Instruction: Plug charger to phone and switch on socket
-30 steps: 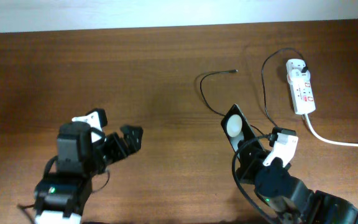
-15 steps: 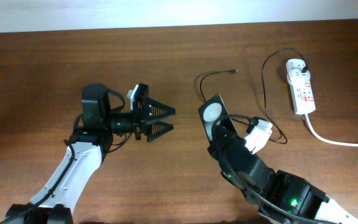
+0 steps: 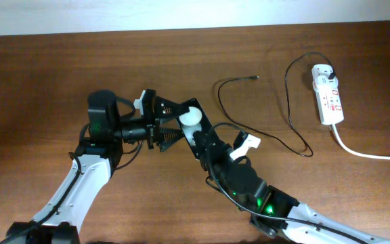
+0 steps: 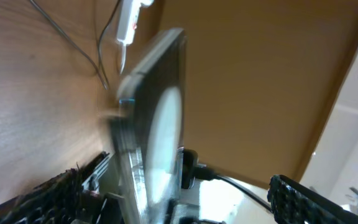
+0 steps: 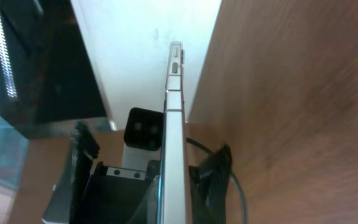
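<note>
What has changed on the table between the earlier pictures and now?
The right gripper, shut on the phone, carried it left to the left gripper, which reached in toward the centre and waits open at the phone. The charger and the socket lie unmoved.

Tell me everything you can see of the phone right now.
The phone is a thin black slab with a white circle on its face and a metallic-looking edge with side buttons. It appears lifted off the table and tilted, one end clamped in the right claw. Its free end sits at the mouth of the open left claw; whether they touch cannot be told.
</note>
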